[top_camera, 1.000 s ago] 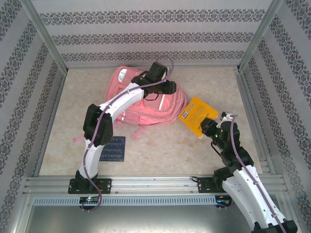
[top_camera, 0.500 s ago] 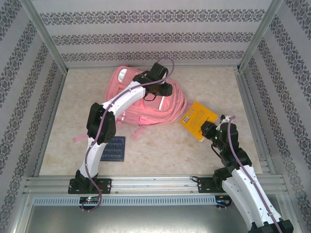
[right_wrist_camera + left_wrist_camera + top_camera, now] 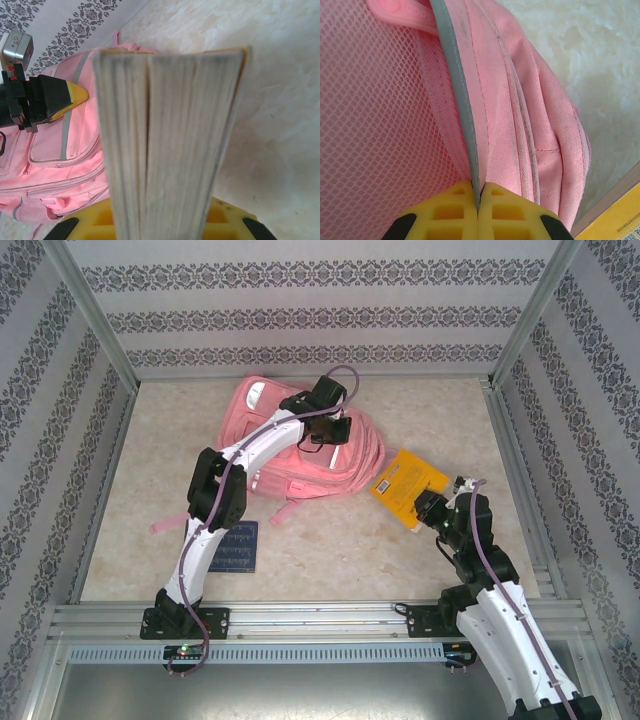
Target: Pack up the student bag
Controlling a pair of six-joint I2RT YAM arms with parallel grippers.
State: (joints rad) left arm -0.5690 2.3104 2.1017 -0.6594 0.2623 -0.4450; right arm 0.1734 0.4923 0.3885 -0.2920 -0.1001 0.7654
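The student bag, a big pink backpack, lies flat at the back middle of the table. My left gripper sits over its right part. In the left wrist view its yellow fingers are shut on a fold of the bag, pinching the edge with the grey stripe. My right gripper is shut on a thick yellow book, held just right of the bag. In the right wrist view the book's page edges stand upright between the fingers, with the bag and the left gripper behind.
A dark blue flat item lies near the left arm's base. A pink strap trails off the bag to the left. Patterned walls and metal posts close in the table; a rail runs along the near edge.
The left gripper has closed on the bag's fold, and the left elbow has swung a little right. The right arm drew the book slightly down, then held.
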